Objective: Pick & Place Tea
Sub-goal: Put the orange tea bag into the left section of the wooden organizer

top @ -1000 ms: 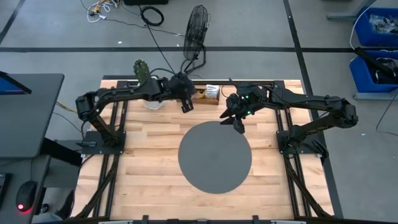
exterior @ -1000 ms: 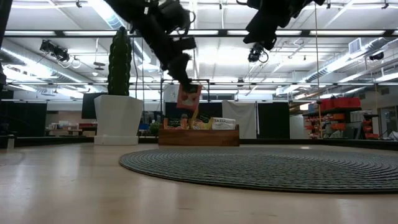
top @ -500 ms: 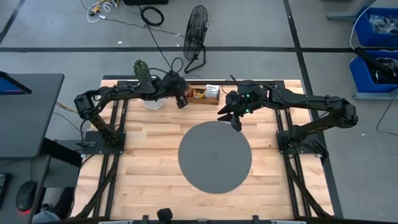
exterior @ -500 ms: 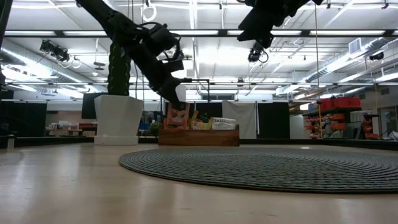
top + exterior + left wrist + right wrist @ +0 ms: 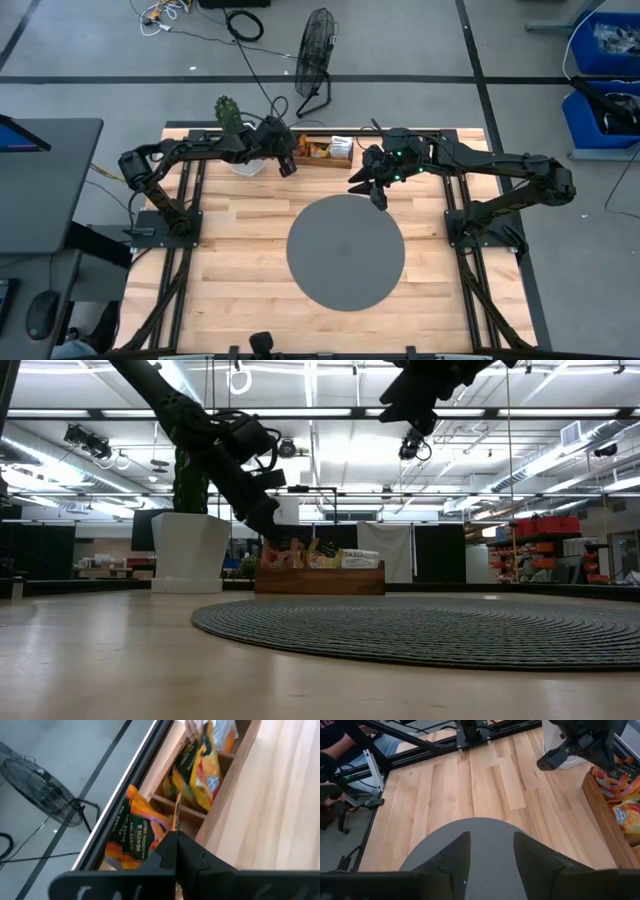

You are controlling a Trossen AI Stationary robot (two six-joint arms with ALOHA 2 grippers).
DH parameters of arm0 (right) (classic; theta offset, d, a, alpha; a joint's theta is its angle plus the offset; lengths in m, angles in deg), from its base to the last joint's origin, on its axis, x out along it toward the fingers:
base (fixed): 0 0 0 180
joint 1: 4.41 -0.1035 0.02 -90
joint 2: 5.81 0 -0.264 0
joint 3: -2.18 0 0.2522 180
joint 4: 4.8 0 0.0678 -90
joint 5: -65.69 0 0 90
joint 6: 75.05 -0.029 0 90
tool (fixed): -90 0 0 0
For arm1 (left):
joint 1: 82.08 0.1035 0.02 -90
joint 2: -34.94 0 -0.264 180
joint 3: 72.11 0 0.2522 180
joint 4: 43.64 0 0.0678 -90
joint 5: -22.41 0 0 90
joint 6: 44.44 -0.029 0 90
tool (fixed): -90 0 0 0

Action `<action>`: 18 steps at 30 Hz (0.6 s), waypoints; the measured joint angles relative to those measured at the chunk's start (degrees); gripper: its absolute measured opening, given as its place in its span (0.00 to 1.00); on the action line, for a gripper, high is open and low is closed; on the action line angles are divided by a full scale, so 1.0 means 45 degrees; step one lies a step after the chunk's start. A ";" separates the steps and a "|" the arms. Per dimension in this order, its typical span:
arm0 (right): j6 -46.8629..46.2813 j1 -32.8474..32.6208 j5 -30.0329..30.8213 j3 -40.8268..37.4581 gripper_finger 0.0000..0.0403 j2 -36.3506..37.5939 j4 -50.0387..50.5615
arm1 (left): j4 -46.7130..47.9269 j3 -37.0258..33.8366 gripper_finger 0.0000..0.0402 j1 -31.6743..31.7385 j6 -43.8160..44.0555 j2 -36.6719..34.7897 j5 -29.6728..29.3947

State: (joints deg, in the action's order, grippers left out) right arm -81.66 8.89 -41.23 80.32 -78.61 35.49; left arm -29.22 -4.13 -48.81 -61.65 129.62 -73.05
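Observation:
The tea sachets (image 5: 200, 775) stand on edge in the compartments of a brown wooden tray (image 5: 325, 150) at the table's far edge. My left gripper (image 5: 287, 163) is at the tray's left end, low over it, shut on one orange sachet (image 5: 176, 815) that shows edge-on in the left wrist view. Another orange sachet (image 5: 135, 835) leans in the end compartment beside it. My right gripper (image 5: 375, 195) hovers open above the far rim of the grey disc (image 5: 345, 252), touching nothing. My left gripper pinches the orange sachet by its upper edge (image 5: 176, 831) between the two fingers. The fingers slant down from the table's left and near side. The sachet hangs below them, upright, with its lower part (image 5: 272, 556) down at the tray's left end.
A white pot (image 5: 190, 550) with a cactus stands just left of the tray, close to my left arm. The round grey disc (image 5: 430, 625) covers the table's middle. Bare wood lies to its left, right and near sides. A fan (image 5: 318, 40) stands on the floor beyond.
My left gripper has moved toward the table's left and far edge and come down, carrying the sachet from the air in front of the tray's middle to the tray's left end. It has stayed shut on the sachet.

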 joint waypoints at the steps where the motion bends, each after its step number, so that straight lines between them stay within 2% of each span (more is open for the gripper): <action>1: 0.0000 0.0000 0.0000 0.0000 0.39 0.0000 -0.0030 | -0.0118 -0.0035 0.00 0.0000 0.0000 0.0000 0.0086; 18: 0.0000 0.0000 0.0000 -0.0004 0.39 -0.0005 -0.0079 | -0.0523 -0.0060 0.01 0.0238 -0.0136 0.0043 0.0292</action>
State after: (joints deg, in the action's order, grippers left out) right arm -81.66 8.89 -41.23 80.30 -78.63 35.13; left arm -31.57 -4.40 -47.74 -62.26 129.81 -71.73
